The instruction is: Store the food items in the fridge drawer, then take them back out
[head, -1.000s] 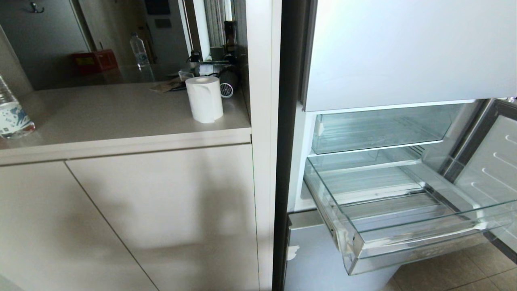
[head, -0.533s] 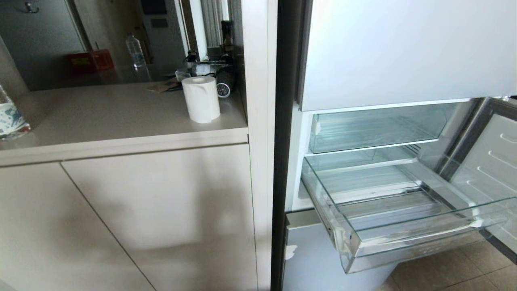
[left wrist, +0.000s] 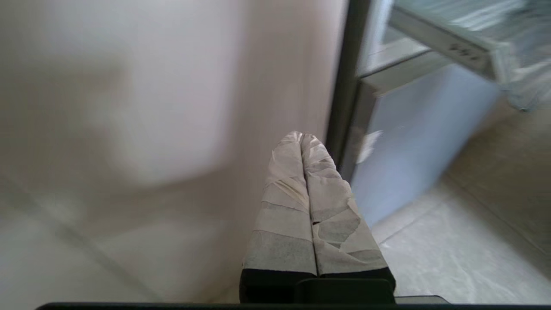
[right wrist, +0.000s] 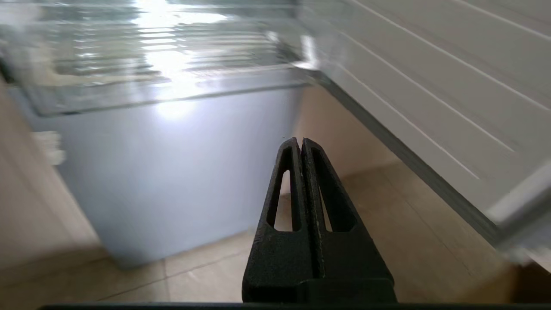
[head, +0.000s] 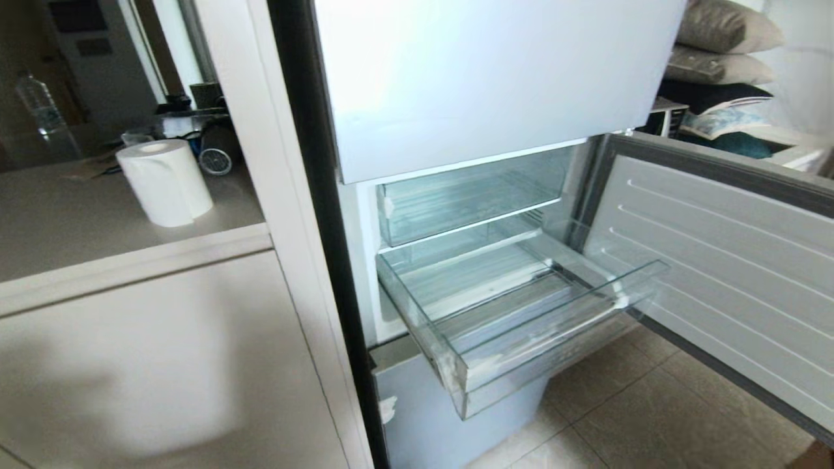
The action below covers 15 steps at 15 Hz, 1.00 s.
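The fridge drawer [head: 541,339], a clear ribbed pull-out tray, stands pulled out and holds nothing, below a second clear drawer [head: 469,195]. The food items are out of view. Neither arm shows in the head view. My left gripper [left wrist: 301,135], its fingers wrapped in pale tape, is shut and empty, low beside the beige cabinet front near the fridge's dark edge. My right gripper [right wrist: 300,140], black with slotted fingers, is shut and empty, low over the tiled floor before the pale blue lower door front [right wrist: 172,172], beneath the fridge drawer [right wrist: 163,82].
The open fridge door [head: 723,273] swings out at the right, with tiled floor [head: 651,417] below it. A beige counter [head: 98,254] at the left carries a white paper roll [head: 166,182] and a water bottle [head: 40,104]. Cushions [head: 723,39] lie beyond the door.
The whole head view has shifted: the fridge and its drawer now sit further left and the open door has come into sight, so the camera has turned right. Nothing in the scene itself moved.
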### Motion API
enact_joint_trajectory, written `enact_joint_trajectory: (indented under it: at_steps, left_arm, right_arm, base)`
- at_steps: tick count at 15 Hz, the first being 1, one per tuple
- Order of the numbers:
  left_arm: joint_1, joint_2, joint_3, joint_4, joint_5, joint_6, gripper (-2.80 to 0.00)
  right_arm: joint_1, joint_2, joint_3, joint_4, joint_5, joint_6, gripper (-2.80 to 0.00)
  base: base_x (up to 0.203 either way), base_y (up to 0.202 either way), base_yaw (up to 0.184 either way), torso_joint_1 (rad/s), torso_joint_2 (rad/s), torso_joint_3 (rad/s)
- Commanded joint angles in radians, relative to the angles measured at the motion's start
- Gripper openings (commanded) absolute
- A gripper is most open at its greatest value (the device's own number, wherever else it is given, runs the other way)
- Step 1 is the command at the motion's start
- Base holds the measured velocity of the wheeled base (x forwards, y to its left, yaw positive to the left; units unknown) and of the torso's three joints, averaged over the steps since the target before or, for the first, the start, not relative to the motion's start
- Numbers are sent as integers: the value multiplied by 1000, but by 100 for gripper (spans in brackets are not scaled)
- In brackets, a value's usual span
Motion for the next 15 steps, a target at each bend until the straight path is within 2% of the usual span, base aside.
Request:
enact_joint_trajectory:
  at_steps: [1,5,9,11,14,15]
  left_arm:
    - [0,2,0,1,0,0,-280]
    - [0,2,0,1,0,0,-280]
    - [0,2,0,1,0,0,-280]
    - [0,2,0,0,0,0,-280]
    - [0,2,0,1,0,0,-280]
    - [0,2,0,1,0,0,-280]
  right_arm:
    - [0,0,0,0,0,1,-280]
    - [0,0,0,-1,2,1,-280]
    - [-4,2,-1,-5,7,-16,-280]
    - [-7,42,-52,-2,-54,-1,-280]
    - [-12,152,-177,28,-215,19,-280]
    - [-21,194,-212,50,-233,35,-280]
  base:
    - [0,6,-177,2,4,4]
    - [-1,6,-154,2,4,1]
    - [0,1,-18,1,2,-2]
    - [0,0,0,0,0,0]
    - [0,0,0,0,0,0]
    - [0,0,0,0,0,0]
